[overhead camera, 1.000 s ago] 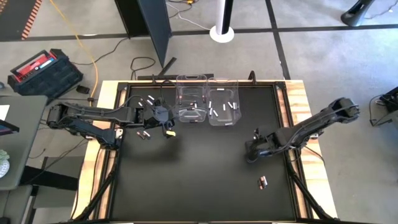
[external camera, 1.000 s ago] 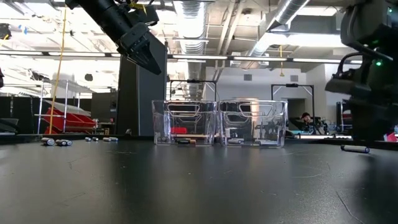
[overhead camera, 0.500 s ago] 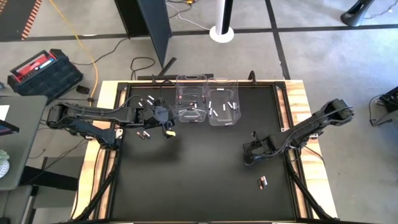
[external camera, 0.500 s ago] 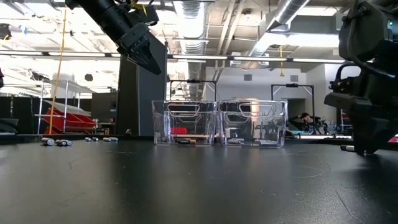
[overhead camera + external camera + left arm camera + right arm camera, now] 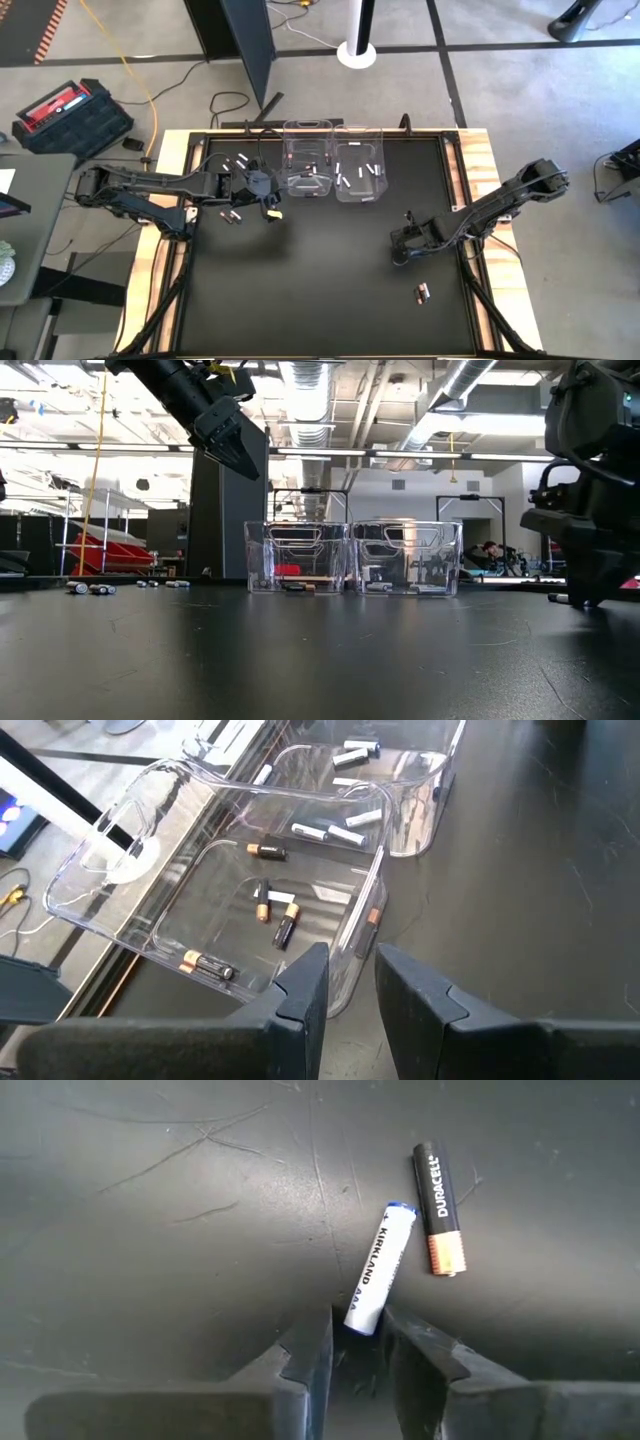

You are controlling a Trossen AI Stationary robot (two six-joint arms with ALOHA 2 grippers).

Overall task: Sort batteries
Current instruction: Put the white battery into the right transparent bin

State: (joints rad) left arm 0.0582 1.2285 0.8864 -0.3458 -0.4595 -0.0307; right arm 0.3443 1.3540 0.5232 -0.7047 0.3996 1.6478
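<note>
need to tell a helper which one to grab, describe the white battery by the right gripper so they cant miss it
Start at the right gripper, low over the black table's right side. Two batteries lie just ahead of it; the white battery has its near end between the fingertips. It is white with a blue tip and Kirkland lettering, unlike the black and copper battery beside it.

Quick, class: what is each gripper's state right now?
Left gripper: fingers slightly apart, holding nothing, raised beside the bin of dark batteries.
Right gripper: down at the table, fingers either side of the white battery; grip cannot be told.

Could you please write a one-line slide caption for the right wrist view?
Right gripper closing around the end of a white battery lying beside a black-and-copper battery.
</note>
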